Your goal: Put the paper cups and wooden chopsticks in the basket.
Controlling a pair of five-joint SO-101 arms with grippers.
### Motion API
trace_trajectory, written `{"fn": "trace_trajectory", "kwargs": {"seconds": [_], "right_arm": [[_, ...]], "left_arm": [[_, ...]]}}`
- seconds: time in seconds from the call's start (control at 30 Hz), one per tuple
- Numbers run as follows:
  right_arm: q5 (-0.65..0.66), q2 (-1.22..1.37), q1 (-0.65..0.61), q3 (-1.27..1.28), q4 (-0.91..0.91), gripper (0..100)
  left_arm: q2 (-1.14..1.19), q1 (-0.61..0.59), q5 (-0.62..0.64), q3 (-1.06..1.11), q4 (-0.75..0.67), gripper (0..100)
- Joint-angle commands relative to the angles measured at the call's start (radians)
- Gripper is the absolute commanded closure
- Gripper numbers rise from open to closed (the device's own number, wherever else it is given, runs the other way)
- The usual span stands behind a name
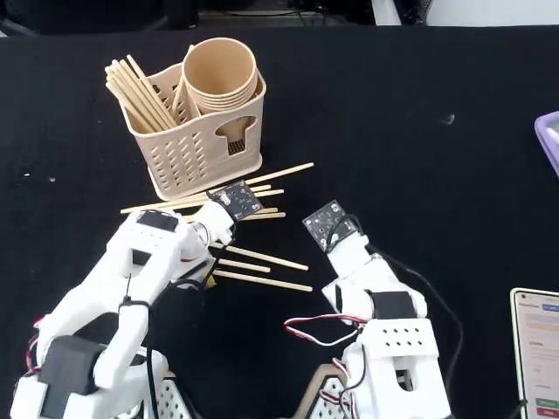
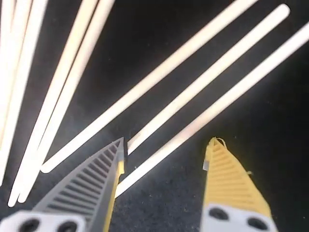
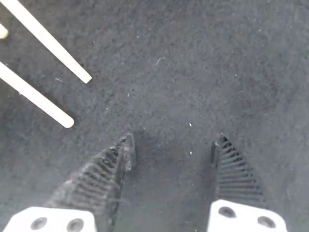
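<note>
A beige slotted basket [image 1: 194,155] stands at the back left. It holds a stack of paper cups [image 1: 220,74] and a bundle of wooden chopsticks [image 1: 138,94]. Several loose chopsticks [image 1: 262,258] lie on the black table in front of it. My left gripper [image 2: 165,145] hangs open just above three of these chopsticks [image 2: 203,82], its tips on either side of one. My right gripper [image 3: 175,140] is open over bare black cloth, with two chopstick ends [image 3: 48,36] a little way off to one side. In the high view the left arm [image 1: 157,253] and right arm [image 1: 367,288] stand side by side.
A purple object [image 1: 548,140] shows at the right edge. A phone [image 1: 534,349] lies at the front right corner. The black table [image 1: 410,157] is bare to the right of the basket.
</note>
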Motion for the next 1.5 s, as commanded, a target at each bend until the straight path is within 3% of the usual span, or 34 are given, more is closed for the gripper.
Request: {"fn": "trace_trajectory", "kwargs": {"seconds": [0.0, 0.3, 0.53, 0.77, 1.0, 1.3, 1.47], "right_arm": [[-0.002, -0.022, 0.017, -0.002, -0.020, 74.4], [-0.002, -0.022, 0.015, 0.002, -0.021, 74.4], [-0.002, -0.022, 0.015, 0.007, -0.035, 74.4], [-0.002, -0.022, 0.014, 0.007, -0.038, 74.4], [-0.002, -0.022, 0.014, 0.007, -0.038, 74.4], [-0.002, -0.022, 0.014, 0.007, -0.035, 74.4], [-0.003, -0.022, 0.014, 0.008, -0.035, 74.4]], "left_arm": [[0.035, -0.010, -0.008, -0.054, -0.020, 73], [0.184, -0.061, -0.009, -0.143, -0.012, 74], [0.184, -0.058, -0.098, -0.076, -0.011, 88], [0.183, -0.061, -0.100, -0.076, 0.002, 93], [0.034, -0.019, -0.100, -0.133, 0.212, 93], [-0.005, -0.024, -0.094, -0.007, 0.109, 94], [-0.066, -0.025, -0.098, -0.024, 0.216, 97]]}}
